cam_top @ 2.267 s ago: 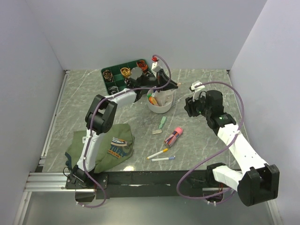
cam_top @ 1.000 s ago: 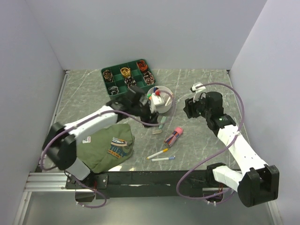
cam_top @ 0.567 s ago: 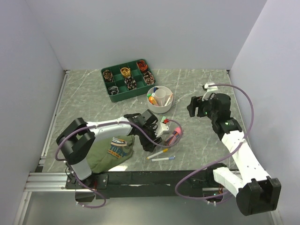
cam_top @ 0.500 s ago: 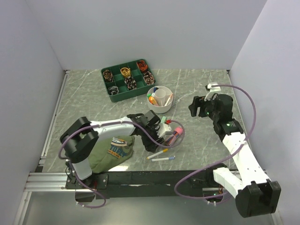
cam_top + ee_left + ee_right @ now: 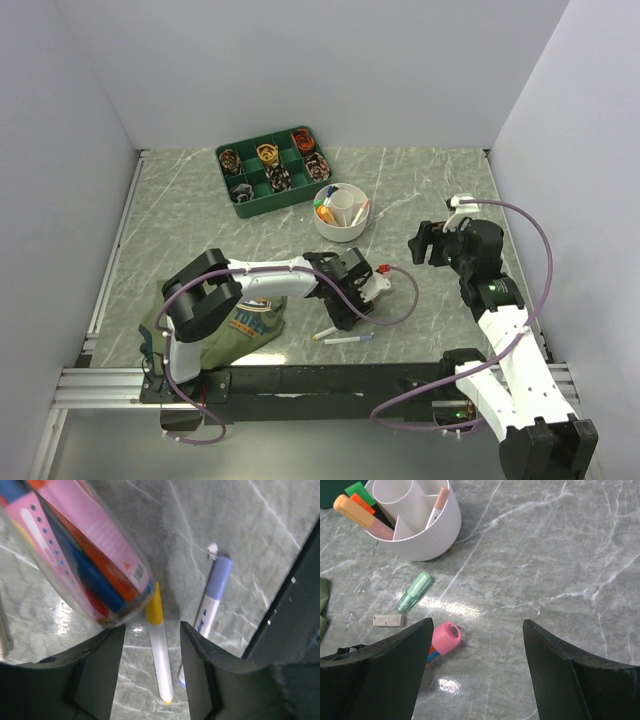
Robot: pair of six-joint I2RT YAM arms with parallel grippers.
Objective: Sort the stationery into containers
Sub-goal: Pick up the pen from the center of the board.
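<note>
My left gripper (image 5: 350, 308) (image 5: 151, 630) is open and low over the table, its jaws straddling a white pen with a yellow cap (image 5: 160, 655) without touching it. A blue-capped white pen (image 5: 212, 600) (image 5: 350, 340) lies just right of it. A clear tube of markers (image 5: 85, 555) with a pink cap (image 5: 446, 637) lies to the left. The round white cup (image 5: 342, 212) (image 5: 415, 525) holds orange, green and pink markers. My right gripper (image 5: 425, 243) (image 5: 477, 625) hangs open above bare table, right of the cup. A green highlighter (image 5: 414, 592) and a beige eraser (image 5: 388, 620) lie below the cup.
A green compartment tray (image 5: 272, 170) of coiled items stands behind the cup. A folded olive shirt (image 5: 250, 318) lies at the front left under my left arm. The black front rail (image 5: 330, 378) runs close in front of the pens. White walls close in both sides.
My left arm swung from the cup down to the pens near the front edge and now straddles the yellow-capped pen. My right gripper opened wider and drew back to the right.
</note>
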